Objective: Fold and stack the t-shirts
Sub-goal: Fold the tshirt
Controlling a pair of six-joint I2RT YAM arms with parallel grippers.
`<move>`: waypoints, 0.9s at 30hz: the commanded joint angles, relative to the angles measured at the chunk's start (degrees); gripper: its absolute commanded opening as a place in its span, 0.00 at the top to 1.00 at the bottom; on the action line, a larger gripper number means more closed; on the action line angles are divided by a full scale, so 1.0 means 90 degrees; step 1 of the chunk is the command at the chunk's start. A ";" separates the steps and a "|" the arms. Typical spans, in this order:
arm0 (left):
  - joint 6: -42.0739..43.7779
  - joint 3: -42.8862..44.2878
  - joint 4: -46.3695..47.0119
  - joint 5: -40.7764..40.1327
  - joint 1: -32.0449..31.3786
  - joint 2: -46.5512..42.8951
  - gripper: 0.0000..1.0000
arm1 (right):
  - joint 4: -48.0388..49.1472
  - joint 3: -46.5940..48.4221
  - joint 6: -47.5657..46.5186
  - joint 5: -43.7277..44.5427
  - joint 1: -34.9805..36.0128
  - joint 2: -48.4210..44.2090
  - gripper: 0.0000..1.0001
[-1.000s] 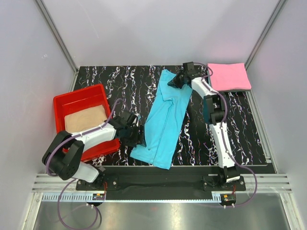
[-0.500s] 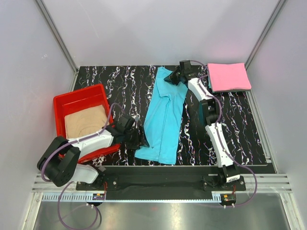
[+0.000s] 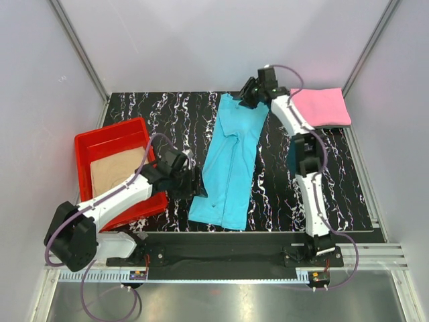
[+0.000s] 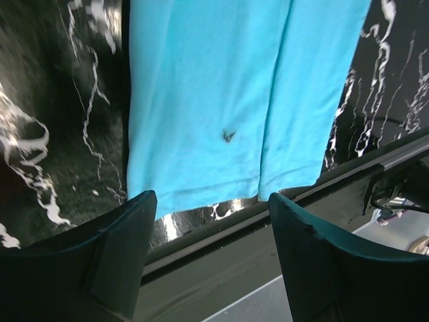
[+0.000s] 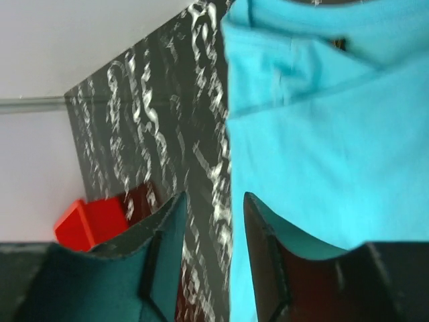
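Just one small, unreadable dark mark (image 4: 228,135) shows on the turquoise t-shirt (image 3: 231,161).

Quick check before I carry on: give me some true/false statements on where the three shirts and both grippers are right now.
1. The turquoise t-shirt lies on the table as a long strip. True.
2. The pink t-shirt is in the red tray. False: it lies folded at the table's far right corner. The tan t-shirt is the one in the tray.
3. The left gripper is shut on the turquoise t-shirt's hem. False: its jaws are open with nothing between them, next to the shirt's near left corner.
4. The right gripper is at the far end of the turquoise t-shirt. True.
5. All three shirts are stacked. False: each lies in a separate place.
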 commanded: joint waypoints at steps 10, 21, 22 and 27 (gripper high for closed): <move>0.1027 -0.0085 0.0011 -0.0370 0.0242 0.0214 0.28 | -0.2515 -0.6247 -0.0468 0.1469 0.0632 -0.6041 0.47; 0.0872 -0.0583 0.0344 -0.0301 0.0222 0.0097 0.30 | -0.1511 -1.0235 0.1126 0.0972 0.2155 -0.8565 0.55; 0.0804 -0.0621 0.0392 -0.0252 0.0222 0.0068 0.30 | -0.1442 -1.0294 0.1126 0.0797 0.2224 -0.8516 0.59; 0.0657 -0.0690 0.0666 0.0177 0.0222 -0.0215 0.31 | -0.0466 -1.0578 0.0970 0.0084 0.2342 -0.8252 0.94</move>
